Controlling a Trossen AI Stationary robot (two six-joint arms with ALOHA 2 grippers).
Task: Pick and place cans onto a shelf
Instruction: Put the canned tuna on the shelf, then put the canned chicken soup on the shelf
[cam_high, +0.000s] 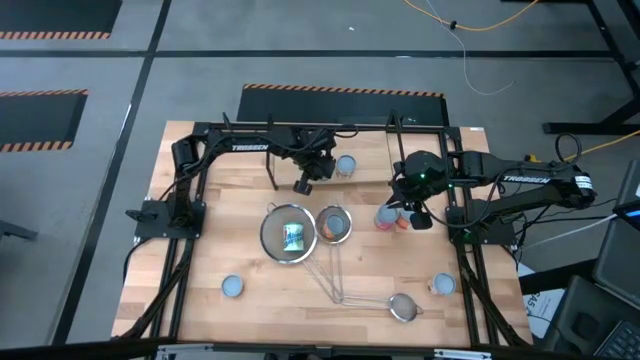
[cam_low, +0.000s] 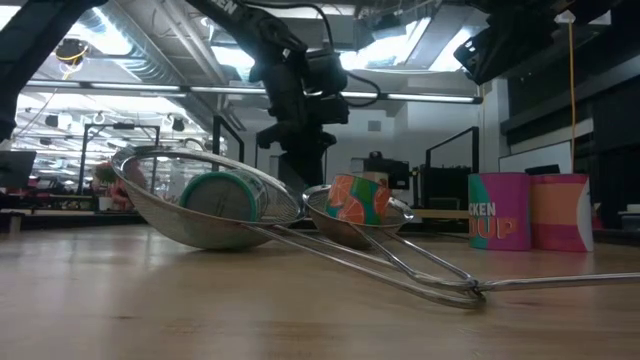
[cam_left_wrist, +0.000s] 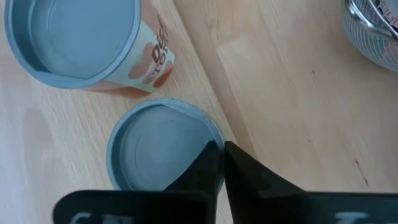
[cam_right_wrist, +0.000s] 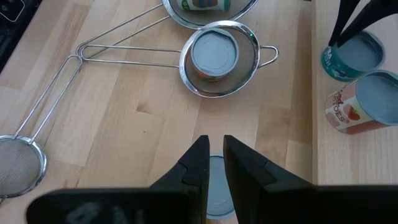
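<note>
A robotics lab or industrial test hall is indicated. A wooden counter (cam_high: 250, 310) is set inside a black frame (cam_high: 190, 180) on a grey concrete floor marked with hazard-striped mats (cam_high: 340, 90). Exposed ceiling ducts and strip lights (cam_low: 150, 60) are seen, and loose cables (cam_high: 470, 25) are trailed across the floor.

The table (cam_right_wrist: 124, 124) was pale wood with visible grain and small dark knots, its finish smooth and faintly satin. The strainers (cam_right_wrist: 219, 59) were bright polished wire mesh with thin shiny steel handles. The cans (cam_left_wrist: 84, 43) had matt blue-grey metal tops with raised rims and printed paper-like labels. The gripper fingers (cam_left_wrist: 249, 186) looked like matt black plastic.
</note>
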